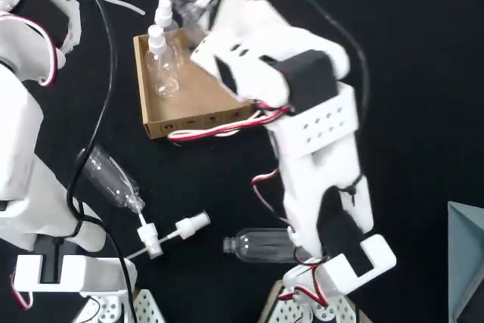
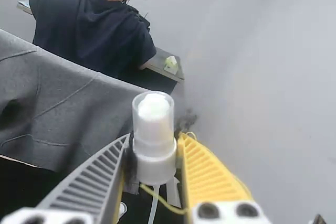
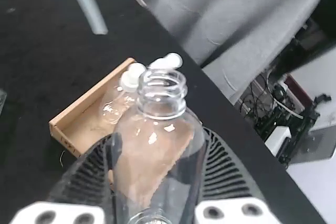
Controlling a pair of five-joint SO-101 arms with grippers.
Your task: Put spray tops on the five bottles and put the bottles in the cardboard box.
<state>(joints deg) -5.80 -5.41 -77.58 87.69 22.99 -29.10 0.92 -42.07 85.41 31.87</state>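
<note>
The left gripper (image 2: 153, 142) is clenched on a spray top (image 2: 153, 124), its tube trailing back toward the wrist. The right gripper (image 3: 160, 137) grasps an uncapped bottle (image 3: 157, 129), neck outward along the fingers, near the cardboard box (image 1: 198, 120) at 11 o'clock of the table. The neck probably lies toward 3 o'clock from the top, so the tube end must turn to face it.

The high view looks down over the black table (image 1: 423, 73), with the arm bases at its near edge and the cardboard box (image 1: 198, 102) toward its far edge. The right wrist view sits close behind the right gripper (image 3: 157, 148), facing past the open-necked bottle (image 3: 155, 124) it grips and across the table to the same cardboard box (image 3: 79, 127), the part both views share. The left wrist view sits equally close behind the left gripper (image 2: 154, 141), tilted up off the table past the spray top (image 2: 153, 124) it clamps, toward a pale wall (image 2: 273, 51).
</note>
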